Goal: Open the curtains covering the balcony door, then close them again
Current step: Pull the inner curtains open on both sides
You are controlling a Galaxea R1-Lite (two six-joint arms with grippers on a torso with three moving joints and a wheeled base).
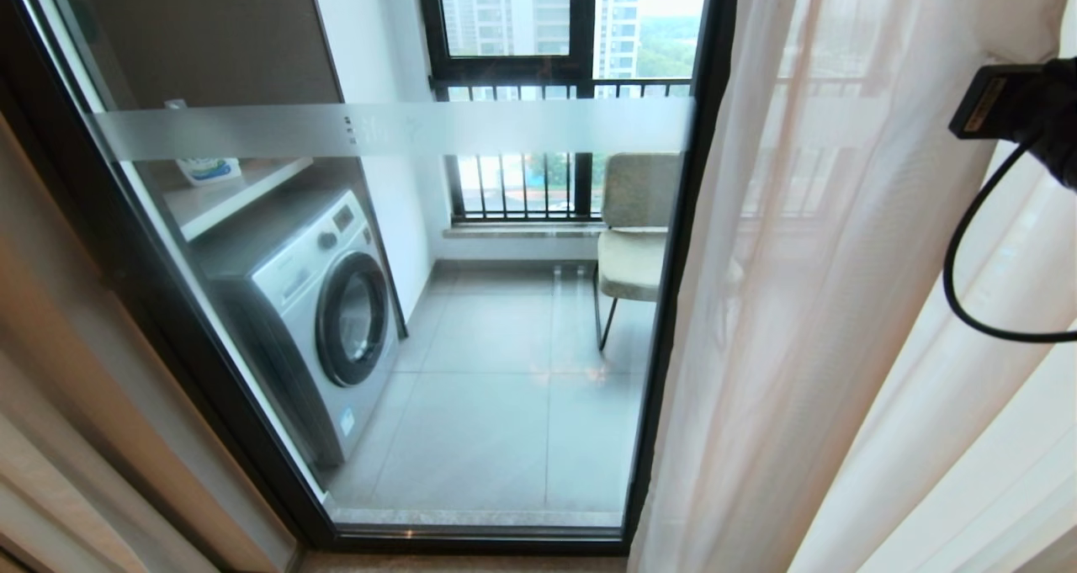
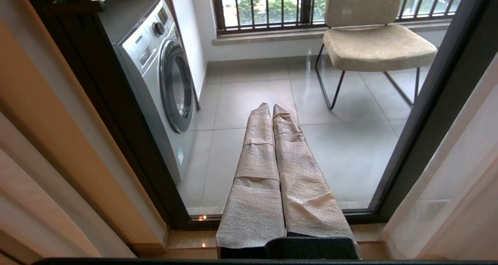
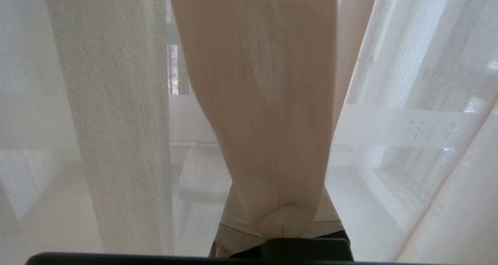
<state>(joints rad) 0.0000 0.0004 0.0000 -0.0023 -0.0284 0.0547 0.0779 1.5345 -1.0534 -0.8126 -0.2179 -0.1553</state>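
- I see the tall black-framed glass balcony door uncovered ahead.
- Thin sheer white curtains hang bunched at right.
- My right gripper is clamped on a sheer fold — fingertips hidden.
- My left gripper, paper-wrapped, is closed and empty, near the glass.

Curtains sheer white cloth; balcony door clear glossy glass, black metal frame; fingers paper-wrapped, crinkled.

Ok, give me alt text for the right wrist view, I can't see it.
A fold of sheer white curtain is clamped in the right gripper's shut fingers. More sheer fabric hangs on either side, with the balcony door's frosted band showing faintly through it.
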